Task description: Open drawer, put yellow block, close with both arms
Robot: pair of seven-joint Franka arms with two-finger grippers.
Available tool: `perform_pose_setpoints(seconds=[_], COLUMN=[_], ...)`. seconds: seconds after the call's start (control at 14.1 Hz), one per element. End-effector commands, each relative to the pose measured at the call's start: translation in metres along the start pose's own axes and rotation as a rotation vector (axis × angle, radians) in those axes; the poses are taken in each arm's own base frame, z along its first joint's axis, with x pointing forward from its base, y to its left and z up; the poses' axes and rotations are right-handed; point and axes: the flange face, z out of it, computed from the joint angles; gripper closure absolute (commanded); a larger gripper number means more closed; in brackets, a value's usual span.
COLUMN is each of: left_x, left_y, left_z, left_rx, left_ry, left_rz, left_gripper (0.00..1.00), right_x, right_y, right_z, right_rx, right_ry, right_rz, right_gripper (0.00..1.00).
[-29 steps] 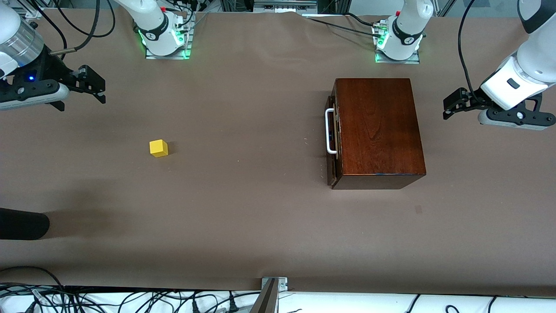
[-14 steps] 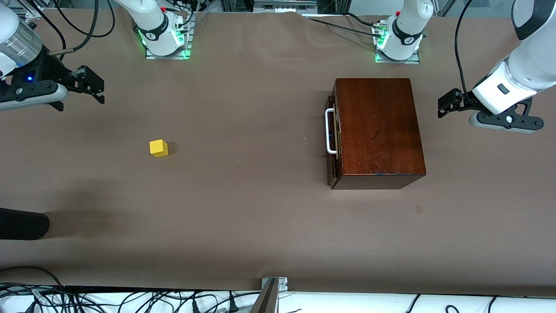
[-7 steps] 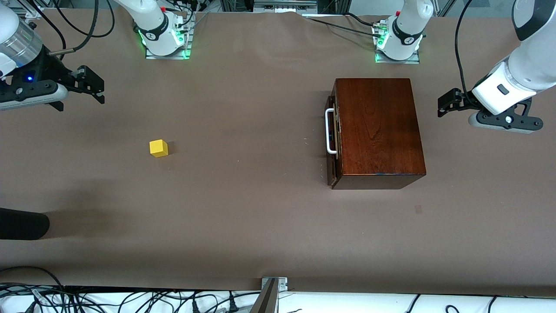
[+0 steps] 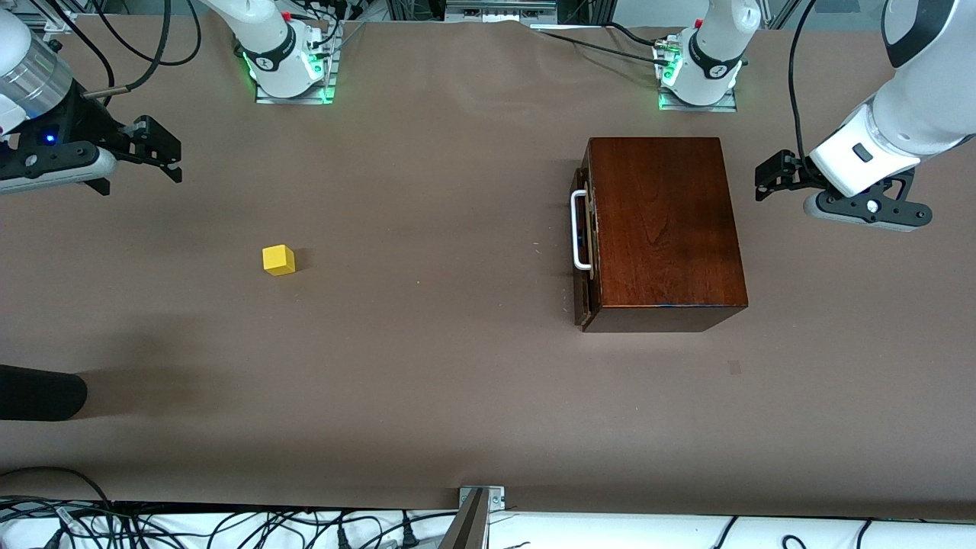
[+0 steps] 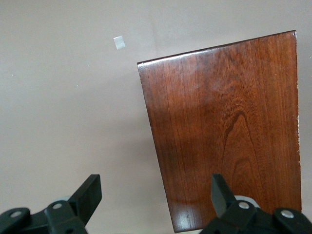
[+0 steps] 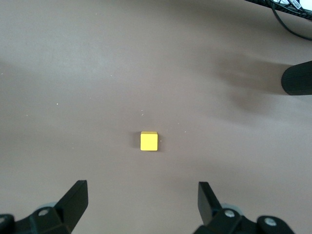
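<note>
None of the three steps is done as far as we can see: the drawer (image 4: 582, 232) sits pushed into its wooden box (image 4: 663, 229), white handle (image 4: 579, 230) untouched, and the yellow block (image 4: 278, 259) lies on the bare table (image 4: 427, 366) toward the right arm's end, well apart from the box. Our left gripper (image 4: 770, 177) hangs over the table just beside the box, jaws spread wide and empty. Our right gripper (image 4: 156, 149) hangs over the bare table, equally wide, holding nothing. Opening, loading and closing all remain.

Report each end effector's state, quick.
Left end effector: open, empty, beside the glossy reddish-brown wooden box.
Right end effector: open, empty.
</note>
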Motion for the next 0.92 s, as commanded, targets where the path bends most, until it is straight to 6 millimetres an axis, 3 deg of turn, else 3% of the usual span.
perform_pose_setpoints(seconds=[0.0, 0.07, 0.35, 0.64, 0.85], left_x=[0.003, 0.003, 0.008, 0.041, 0.038], left_y=[0.002, 0.002, 0.045, 0.128, 0.207], left_z=[-0.007, -0.007, -0.001, 0.0, 0.024], left_rx=[-0.003, -0.003, -0.002, -0.01, 0.01], left_ry=[-0.002, -0.002, -0.011, 0.006, -0.02], left_rz=[-0.005, -0.005, 0.008, -0.018, -0.074], left_gripper=[0.0, 0.0, 0.0, 0.0, 0.0], right_x=[0.002, 0.001, 0.003, 0.003, 0.003], right_y=[0.001, 0.002, 0.005, 0.006, 0.006], right_z=[-0.004, -0.004, -0.003, -0.003, -0.003], right_rx=[0.007, 0.005, 0.006, 0.006, 0.006], right_ry=[-0.002, -0.002, -0.001, 0.004, 0.004], right_rz=[0.012, 0.013, 0.018, 0.018, 0.018], right_gripper=[0.0, 0.0, 0.0, 0.0, 0.0])
